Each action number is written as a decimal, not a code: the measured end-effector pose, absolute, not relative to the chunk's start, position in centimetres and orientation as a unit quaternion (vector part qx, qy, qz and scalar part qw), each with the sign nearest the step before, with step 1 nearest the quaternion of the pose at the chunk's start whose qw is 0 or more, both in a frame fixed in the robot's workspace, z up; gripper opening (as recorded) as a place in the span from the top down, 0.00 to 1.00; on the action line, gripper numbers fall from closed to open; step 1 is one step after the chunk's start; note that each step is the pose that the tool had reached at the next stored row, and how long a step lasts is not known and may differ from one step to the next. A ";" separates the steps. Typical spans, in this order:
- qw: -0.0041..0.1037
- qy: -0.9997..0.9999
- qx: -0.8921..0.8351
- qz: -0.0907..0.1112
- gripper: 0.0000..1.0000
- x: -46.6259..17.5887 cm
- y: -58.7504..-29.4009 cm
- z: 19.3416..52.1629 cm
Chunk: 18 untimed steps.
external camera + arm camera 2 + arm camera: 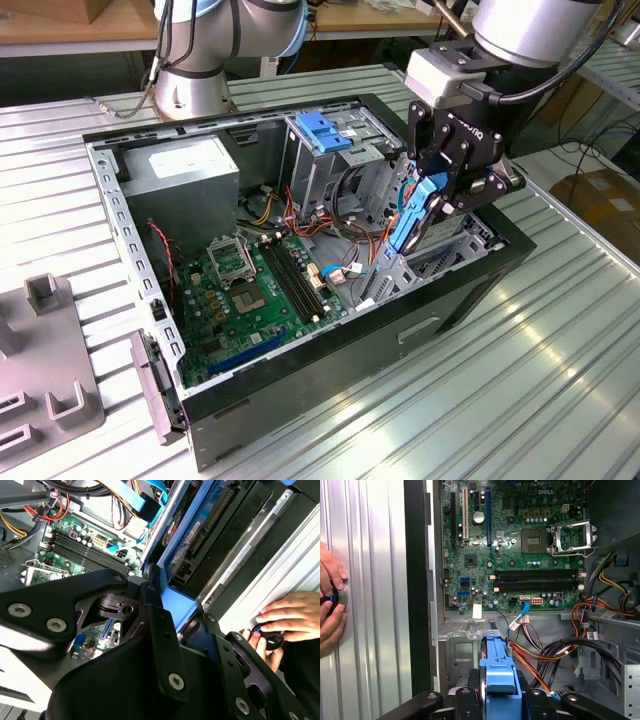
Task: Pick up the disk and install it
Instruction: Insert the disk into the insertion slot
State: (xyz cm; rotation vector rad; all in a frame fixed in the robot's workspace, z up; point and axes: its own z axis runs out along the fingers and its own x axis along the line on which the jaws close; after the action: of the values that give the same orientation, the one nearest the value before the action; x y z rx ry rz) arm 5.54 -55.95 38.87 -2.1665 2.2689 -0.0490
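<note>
Ribbed table (560, 380) bears an open computer case (330, 370); end effector (440, 195) grips the disk (412, 215) on edge inside. It looks mid-install, and seating needs square alignment.

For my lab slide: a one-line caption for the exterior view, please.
Black robot gripper holding the grey-metal, blue-railed disk on edge over the open black computer case.

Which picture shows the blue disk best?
The exterior view: the disk hangs tilted in the gripper over the computer case. The second wrist view shows one side close up; the first wrist view, its blue end.
</note>
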 end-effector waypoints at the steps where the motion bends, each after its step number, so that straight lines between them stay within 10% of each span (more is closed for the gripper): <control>1: 0.002 0.723 -0.691 -0.016 0.63 5.5 -56.0 38.7; 18: 0.002 0.723 -0.691 -0.016 0.56 5.6 -56.0 35.3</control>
State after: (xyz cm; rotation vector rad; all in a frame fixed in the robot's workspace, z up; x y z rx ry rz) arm 5.62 -56.00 35.32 -2.1667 2.2689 -0.0494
